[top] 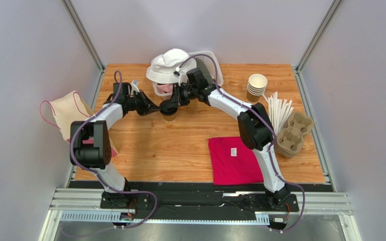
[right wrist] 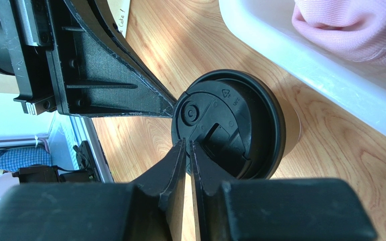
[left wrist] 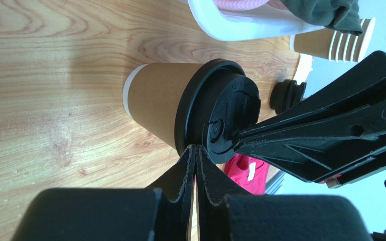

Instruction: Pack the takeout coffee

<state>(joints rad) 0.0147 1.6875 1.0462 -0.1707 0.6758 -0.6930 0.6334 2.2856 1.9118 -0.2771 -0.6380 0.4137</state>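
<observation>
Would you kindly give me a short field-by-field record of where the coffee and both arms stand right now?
cup: upright on the table, capped
lid: black, seated on the cup
left jaws: shut, tips at the lid's edge
right jaws: shut, tips at the lid's edge
white tub: behind the cup, pink cloth inside
spare cups: stacked, back right

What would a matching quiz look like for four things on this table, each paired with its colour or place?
Things:
1. coffee
2. cloth
3. cup stack
4. carrier

Descriptions:
a. grey-brown, at the right edge
b. mid-table, black lid on
c. magenta, folded at the near edge
d. far side, lidless

Pairs: 1-b, 2-c, 3-d, 4-a
</observation>
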